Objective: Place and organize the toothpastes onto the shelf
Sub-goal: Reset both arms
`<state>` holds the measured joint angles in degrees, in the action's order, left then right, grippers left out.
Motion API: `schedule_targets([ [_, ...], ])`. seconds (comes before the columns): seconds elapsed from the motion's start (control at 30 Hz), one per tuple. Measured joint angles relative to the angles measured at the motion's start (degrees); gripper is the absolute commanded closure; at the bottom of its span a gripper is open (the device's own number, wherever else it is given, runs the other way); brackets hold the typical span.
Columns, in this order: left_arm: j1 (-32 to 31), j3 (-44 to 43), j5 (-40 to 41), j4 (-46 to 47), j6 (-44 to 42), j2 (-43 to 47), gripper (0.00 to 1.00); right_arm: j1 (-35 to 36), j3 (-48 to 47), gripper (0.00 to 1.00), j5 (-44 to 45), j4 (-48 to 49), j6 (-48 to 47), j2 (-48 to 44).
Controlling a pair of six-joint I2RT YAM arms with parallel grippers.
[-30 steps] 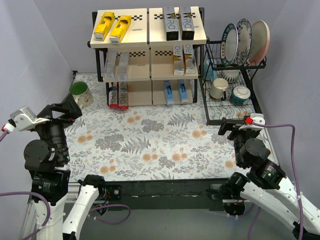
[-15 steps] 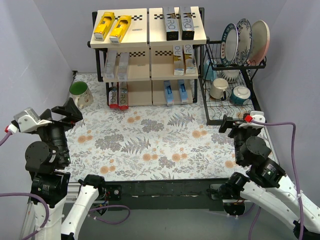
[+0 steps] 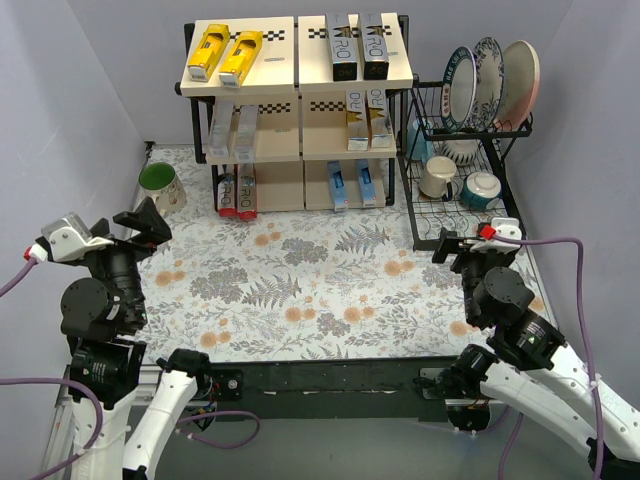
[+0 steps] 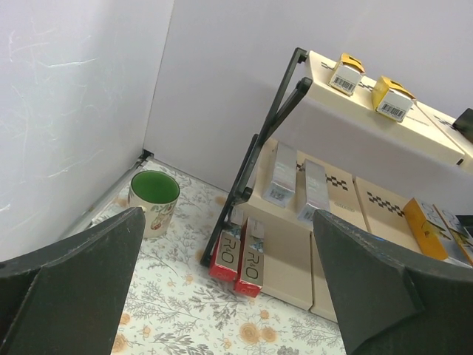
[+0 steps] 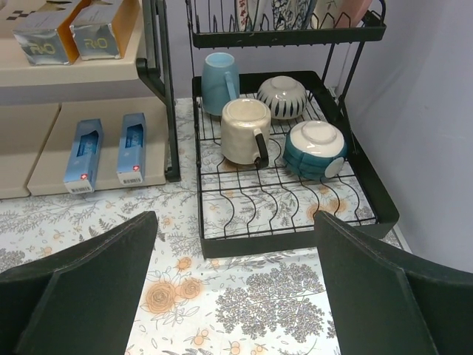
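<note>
The shelf [image 3: 298, 100] stands at the back of the table with the toothpastes in pairs on it. Yellow cartons [image 3: 225, 52] and black cartons [image 3: 358, 45] lie on top, silver ones [image 3: 232, 130] and gold-white ones [image 3: 365, 117] in the middle, red ones [image 3: 237, 190] and blue ones [image 3: 352, 184] at the bottom. My left gripper [image 3: 140, 222] hangs open and empty at the left, well short of the shelf [image 4: 281, 111], facing the red cartons [image 4: 238, 255]. My right gripper [image 3: 462, 245] hangs open and empty at the right, facing the dish rack.
A green-lined mug [image 3: 162, 188] stands left of the shelf. A black wire dish rack [image 3: 515, 215] with plates, cups and bowls stands to its right. The rack's front edge [image 5: 295, 237] lies just ahead of my right gripper [image 5: 235, 288]. Floral cloth covers the table.
My left gripper has drifted a little right and down. My right gripper has shifted slightly left and toward the back. Both stay open; the cartons have not moved.
</note>
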<state>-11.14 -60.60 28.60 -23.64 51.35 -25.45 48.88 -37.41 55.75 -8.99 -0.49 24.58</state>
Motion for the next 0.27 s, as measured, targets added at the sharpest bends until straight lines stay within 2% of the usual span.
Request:
schedule_targets([
  [0.27, 0.0, 0.2, 0.4, 1.1, -0.1, 0.3, 0.02, 0.0, 0.0, 0.05, -0.9, 0.2, 0.1, 1.0],
])
